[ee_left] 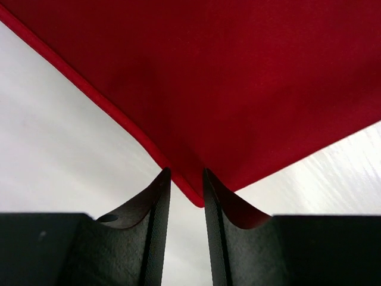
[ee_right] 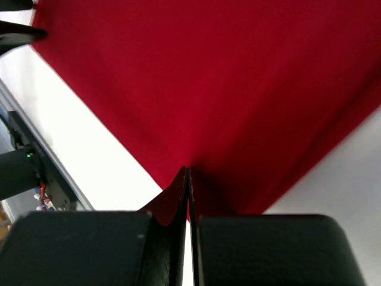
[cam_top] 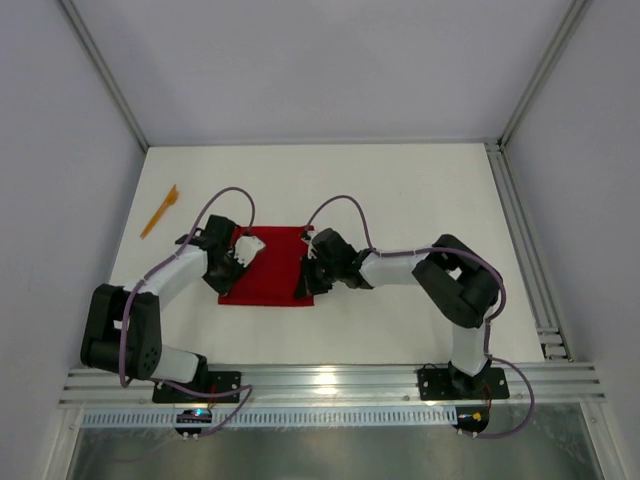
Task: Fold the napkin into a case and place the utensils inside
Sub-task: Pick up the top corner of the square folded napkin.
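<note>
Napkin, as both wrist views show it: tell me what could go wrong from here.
1. The left jaws stand apart with only the tip of a napkin corner between them; closing could miss it or catch just the hem.
2. The right jaws are shut on another corner; lifting that side alone may drag the cloth askew.
3. The one orange utensil in view lies far left of the napkin, a long reach later.
</note>
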`<state>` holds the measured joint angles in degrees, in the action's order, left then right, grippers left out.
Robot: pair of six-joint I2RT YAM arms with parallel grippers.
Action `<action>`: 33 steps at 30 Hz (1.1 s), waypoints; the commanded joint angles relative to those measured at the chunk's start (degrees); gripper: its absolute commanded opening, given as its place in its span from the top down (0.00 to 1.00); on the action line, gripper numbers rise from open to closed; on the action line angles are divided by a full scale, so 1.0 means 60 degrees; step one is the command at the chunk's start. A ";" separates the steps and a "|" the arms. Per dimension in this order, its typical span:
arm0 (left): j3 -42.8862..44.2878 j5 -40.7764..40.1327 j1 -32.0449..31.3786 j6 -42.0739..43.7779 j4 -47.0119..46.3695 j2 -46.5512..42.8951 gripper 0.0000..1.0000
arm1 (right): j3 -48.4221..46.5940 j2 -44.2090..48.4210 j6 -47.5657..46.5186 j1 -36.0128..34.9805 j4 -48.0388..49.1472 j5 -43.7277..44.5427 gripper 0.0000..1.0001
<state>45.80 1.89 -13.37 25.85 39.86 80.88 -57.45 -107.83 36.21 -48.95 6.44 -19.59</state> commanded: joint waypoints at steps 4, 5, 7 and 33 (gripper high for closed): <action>-0.0455 -0.0798 -0.0014 -0.0118 -0.0680 0.0552 0.71 | 0.1135 -0.0164 0.1054 0.0365 0.1021 -0.0382 0.97; -0.0470 -0.0813 -0.0014 -0.0133 -0.0753 0.0596 0.71 | 0.1370 -0.0105 0.1157 0.0525 0.1109 -0.0338 0.97; -0.0558 -0.0886 -0.0014 -0.0118 -0.0929 0.0670 0.72 | 0.1883 0.0085 0.1187 0.0628 0.1198 -0.0309 0.97; -0.0733 0.0097 -0.0511 -0.0220 -0.0650 -0.0562 0.68 | -0.1586 -0.0908 0.1641 0.2034 0.0979 -0.0705 0.97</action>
<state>43.88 5.72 -15.40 25.71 38.17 74.13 -64.62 -110.41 42.24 -39.59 10.00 -23.81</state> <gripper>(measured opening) 0.321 0.031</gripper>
